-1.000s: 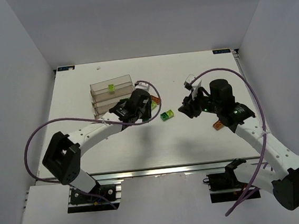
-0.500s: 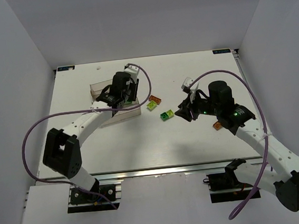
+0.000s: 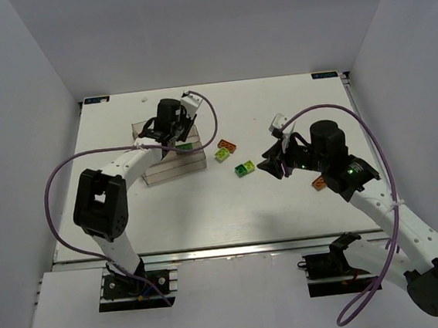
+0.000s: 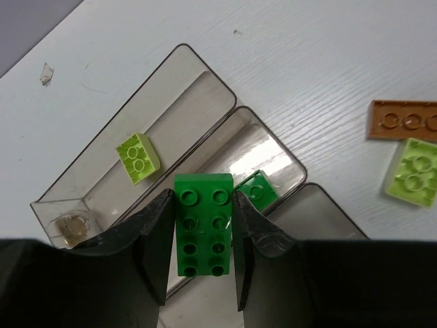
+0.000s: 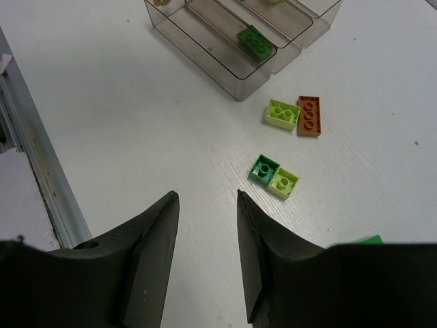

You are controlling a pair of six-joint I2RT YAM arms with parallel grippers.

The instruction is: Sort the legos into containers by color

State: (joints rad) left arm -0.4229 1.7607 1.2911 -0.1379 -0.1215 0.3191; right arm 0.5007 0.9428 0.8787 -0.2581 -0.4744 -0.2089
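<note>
The left claw (image 4: 203, 205) pinches a dark green brick (image 4: 202, 236) over the bins (image 4: 174, 102) near the surface's (image 4: 328, 61) far-left corner. It is best lowered squarely above the middle bin (image 4: 246, 140), which holds a small green brick (image 4: 258, 190), before release.

My left gripper (image 4: 201, 229) holds a long brick (image 4: 202, 205) over the containers (image 4: 273, 147). A small brick (image 4: 138, 158) lies in the farthest bin (image 4: 183, 101), a second brick (image 4: 258, 190) in a bin nearer me.

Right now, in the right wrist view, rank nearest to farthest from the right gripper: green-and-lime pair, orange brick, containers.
1. green-and-lime pair, just ahead of the right gripper, slightly right.
2. orange brick, beyond the pair, further right.
3. containers, farthest, at the top edge.
</note>
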